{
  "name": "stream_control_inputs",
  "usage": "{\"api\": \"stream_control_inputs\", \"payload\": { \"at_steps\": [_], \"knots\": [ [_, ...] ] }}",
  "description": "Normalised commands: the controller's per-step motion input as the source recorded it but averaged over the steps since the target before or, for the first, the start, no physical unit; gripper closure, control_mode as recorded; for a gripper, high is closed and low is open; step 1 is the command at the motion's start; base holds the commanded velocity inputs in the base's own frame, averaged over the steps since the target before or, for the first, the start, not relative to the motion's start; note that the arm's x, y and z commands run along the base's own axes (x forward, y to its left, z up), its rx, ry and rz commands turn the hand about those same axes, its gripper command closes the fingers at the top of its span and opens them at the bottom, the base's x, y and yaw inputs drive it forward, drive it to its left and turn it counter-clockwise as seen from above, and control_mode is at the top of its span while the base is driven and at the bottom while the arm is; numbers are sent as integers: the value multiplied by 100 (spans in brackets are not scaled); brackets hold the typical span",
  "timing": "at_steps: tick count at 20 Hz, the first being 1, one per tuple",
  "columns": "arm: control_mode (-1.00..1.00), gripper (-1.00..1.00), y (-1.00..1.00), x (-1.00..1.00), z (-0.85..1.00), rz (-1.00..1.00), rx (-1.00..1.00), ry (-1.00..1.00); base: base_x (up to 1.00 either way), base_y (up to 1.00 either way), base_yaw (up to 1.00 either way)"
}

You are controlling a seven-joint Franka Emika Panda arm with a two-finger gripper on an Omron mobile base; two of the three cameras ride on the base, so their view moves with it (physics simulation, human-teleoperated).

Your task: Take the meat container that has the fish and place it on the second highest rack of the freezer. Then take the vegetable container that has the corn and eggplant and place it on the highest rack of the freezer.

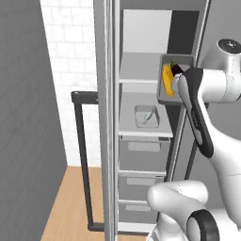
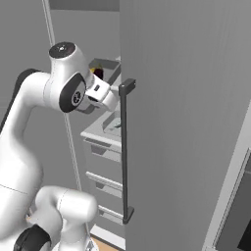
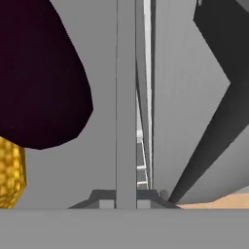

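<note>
Item: vegetable tray (image 1: 162,96) with corn (image 1: 167,80) and eggplant (image 1: 177,68), upper right of frame, clamped in the closed tool (image 1: 178,84), raised level with the freezer's (image 1: 141,150) highest rack (image 1: 139,70) for placement.

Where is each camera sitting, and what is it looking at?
Left base view: rides behind the arm on its left, looking into the open freezer; the white arm rises at lower right, carrying a tray with the corn and eggplant.
Right base view: rides behind on the right, facing the freezer door and its dark handle; the arm fills the left.
Hand view: on the hand, looking across the tray, close to the eggplant and corn.
Shared: both base views show the shelf holding the fish tray.
</note>
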Motion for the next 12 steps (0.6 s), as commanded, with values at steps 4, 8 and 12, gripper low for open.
{"api": "stream_control_inputs", "payload": {
  "at_steps": [4, 8, 12],
  "knots": [
    [-100, 100, 3, 20, 0, 0, 2, 0, 0, 0, 0],
    [-100, 100, 16, 5, 0, 10, 0, 0, 0, 0, 0],
    [-100, 100, 4, 49, 0, 17, 0, 0, 0, 0, 0]
  ]
}}
